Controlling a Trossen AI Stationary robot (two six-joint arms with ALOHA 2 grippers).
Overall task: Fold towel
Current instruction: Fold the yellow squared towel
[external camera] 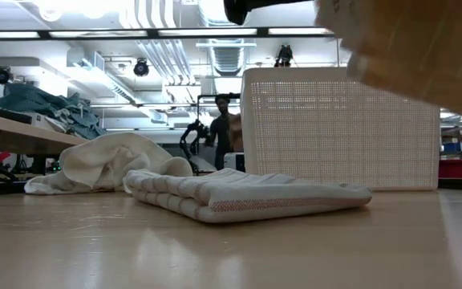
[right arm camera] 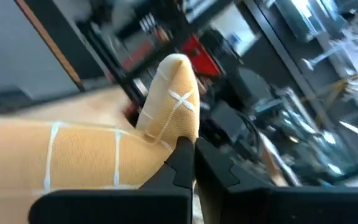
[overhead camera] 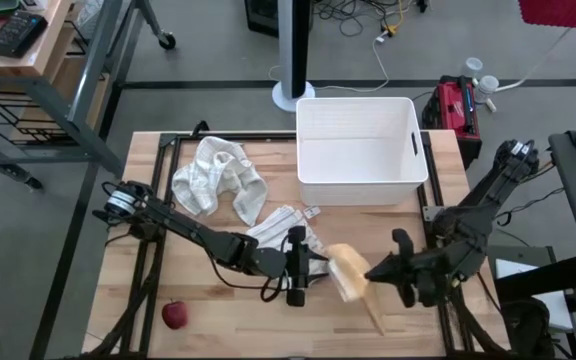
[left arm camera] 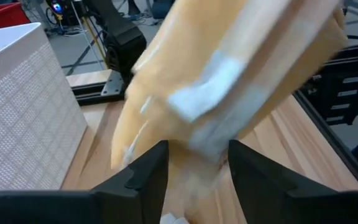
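Both of my grippers were busy with the yellow towel (overhead camera: 350, 275) in the lower middle of the high view. My right gripper (overhead camera: 376, 270) was pinched tight on one edge of it, and in the right wrist view the cloth was bunched right at my closed fingertips (right arm camera: 185, 152). My left gripper (overhead camera: 313, 268) had its fingers (left arm camera: 145, 180) apart on either side of the cloth, and I could not tell if they touched it.

I thought a few things could go wrong. With only one pinch on the towel, the loose end could flop down and spoil the fold. The cloth could also catch on my left fingers and get dragged. The striped towel (overhead camera: 283, 228) lay folded just beside my left gripper, so I could bump it and mess it up. The white bin (overhead camera: 360, 150) stood near, in the upper middle, and the crumpled white towel (overhead camera: 218, 178) waited to its left. A red apple (overhead camera: 174, 316) sat well apart at the lower left.
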